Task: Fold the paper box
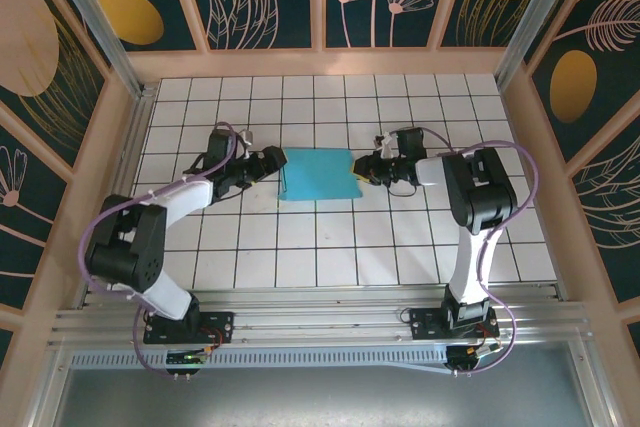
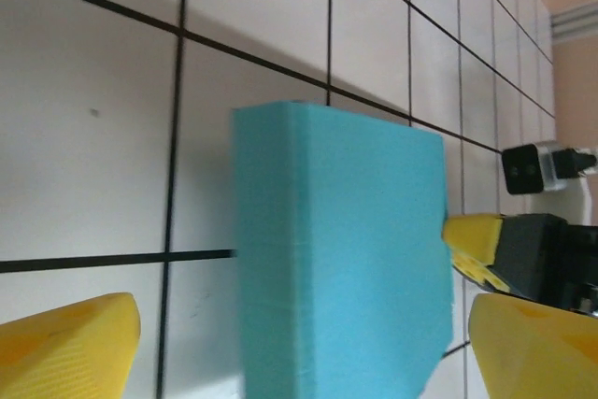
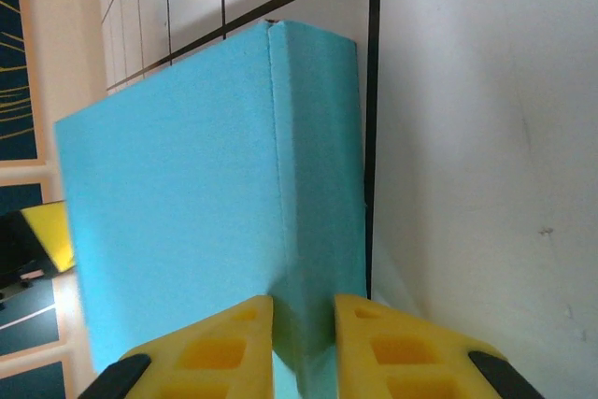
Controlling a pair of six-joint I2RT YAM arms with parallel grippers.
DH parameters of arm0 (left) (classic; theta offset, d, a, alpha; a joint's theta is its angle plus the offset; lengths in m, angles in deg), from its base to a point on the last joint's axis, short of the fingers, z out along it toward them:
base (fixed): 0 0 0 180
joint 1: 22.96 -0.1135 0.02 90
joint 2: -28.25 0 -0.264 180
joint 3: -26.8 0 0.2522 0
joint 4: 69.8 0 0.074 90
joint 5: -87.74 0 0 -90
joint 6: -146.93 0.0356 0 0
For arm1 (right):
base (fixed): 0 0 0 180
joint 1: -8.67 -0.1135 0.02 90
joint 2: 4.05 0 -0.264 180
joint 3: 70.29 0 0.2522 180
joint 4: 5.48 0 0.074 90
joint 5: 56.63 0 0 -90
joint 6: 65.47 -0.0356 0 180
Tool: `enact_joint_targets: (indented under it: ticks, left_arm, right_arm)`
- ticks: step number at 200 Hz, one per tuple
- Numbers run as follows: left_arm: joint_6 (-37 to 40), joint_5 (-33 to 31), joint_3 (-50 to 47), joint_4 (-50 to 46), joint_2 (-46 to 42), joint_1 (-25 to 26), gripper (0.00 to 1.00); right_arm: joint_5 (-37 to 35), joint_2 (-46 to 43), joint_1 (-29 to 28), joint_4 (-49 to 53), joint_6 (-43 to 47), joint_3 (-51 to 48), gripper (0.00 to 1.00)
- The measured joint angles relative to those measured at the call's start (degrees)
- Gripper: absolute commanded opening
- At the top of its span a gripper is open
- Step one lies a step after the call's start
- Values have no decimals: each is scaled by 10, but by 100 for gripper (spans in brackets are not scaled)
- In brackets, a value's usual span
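Seen from above, the paper box (image 1: 317,175) lies mid-tabletop (image 1: 420,237), a matte turquoise rectangle on white tiles. The right wrist view adds a crease along its folded edge, which the right gripper (image 3: 304,329) pinches between pocketed yellow fingers (image 3: 224,352). The left gripper (image 2: 301,348) gapes wide at the box's opposite edge.

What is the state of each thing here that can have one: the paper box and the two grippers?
paper box: blue, with raised sides, on the tiled table, right edge pinched.
left gripper: open wide, at the box's left edge, gripping nothing.
right gripper: shut on the paper box's edge.
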Motion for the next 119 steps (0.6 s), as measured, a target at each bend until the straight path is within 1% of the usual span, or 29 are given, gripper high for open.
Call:
enact_joint_targets:
  ticks: [20, 36, 61, 89, 119]
  left_arm:
    - [-39, 56, -10, 72, 45, 2, 84]
    - [-66, 80, -19, 118, 79, 5, 83]
    - [-87, 82, -32, 142, 101, 5, 84]
    - [-87, 78, -32, 145, 101, 6, 87]
    - [-84, 71, -32, 142, 99, 8, 87]
  right_arm:
    - [5, 3, 0, -6, -2, 0, 21]
    - [9, 6, 0, -10, -6, 0, 21]
    - [9, 7, 0, -11, -9, 1, 21]
    - [8, 9, 2, -8, -9, 4, 20]
    - [7, 9, 5, -6, -13, 4, 19]
